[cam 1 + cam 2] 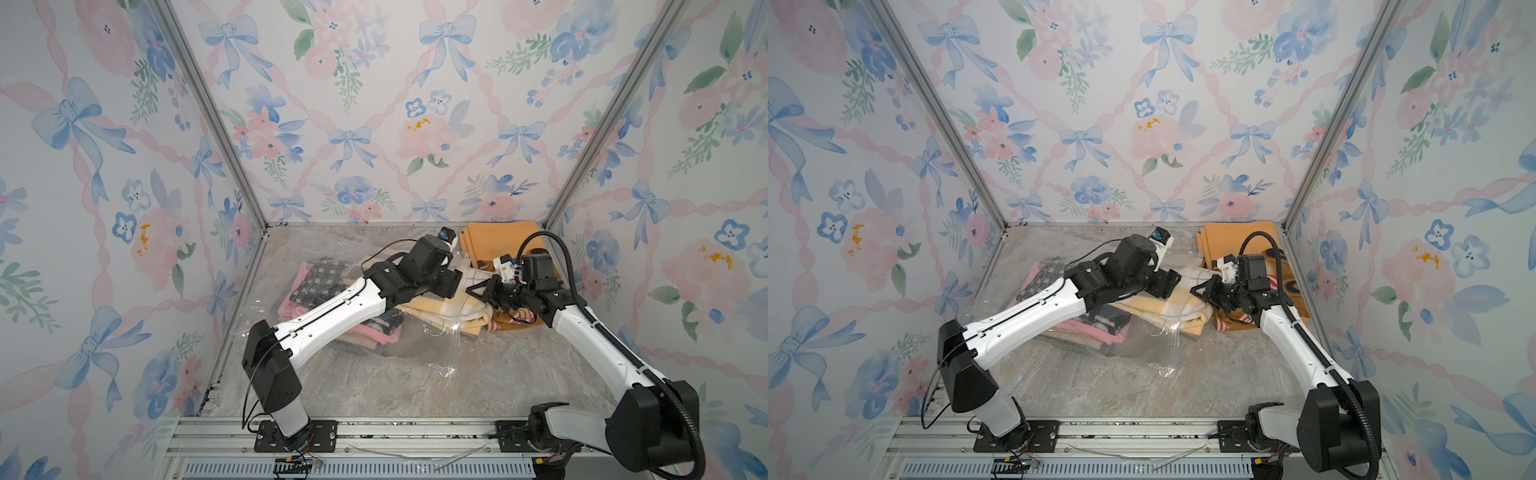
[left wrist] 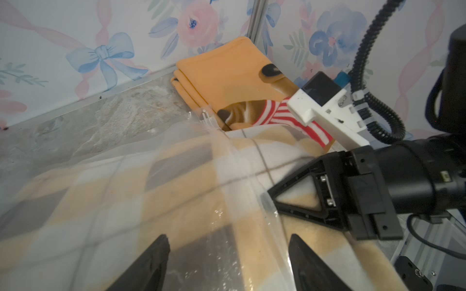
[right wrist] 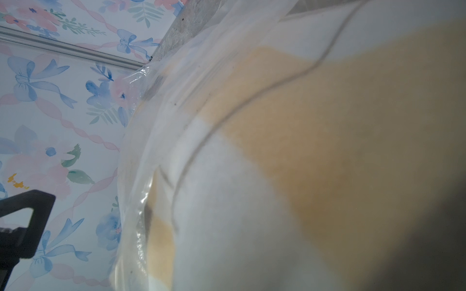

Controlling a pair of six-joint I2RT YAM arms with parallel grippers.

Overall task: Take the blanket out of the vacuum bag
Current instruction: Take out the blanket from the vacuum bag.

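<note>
The vacuum bag [image 1: 415, 345] [image 1: 1142, 345] lies crinkled and transparent across the middle of the table. A yellow-and-white checked blanket [image 1: 440, 311] [image 2: 113, 189] sticks out of its right end, partly under plastic. My left gripper [image 1: 453, 284] [image 2: 228, 235] hovers open just above the plastic-covered blanket, holding nothing. My right gripper [image 1: 469, 291] [image 2: 264, 199] faces it from the right, shut on the checked blanket at the bag's edge. In the right wrist view the blanket [image 3: 302, 126] fills most of the frame and hides the jaws.
Folded pink and grey patterned blankets [image 1: 316, 278] sit inside the bag's left part, under the left arm. A folded orange blanket [image 1: 498, 241] [image 2: 227, 70] lies outside the bag in the back right corner. Floral walls close three sides of the marble table [image 1: 415, 386].
</note>
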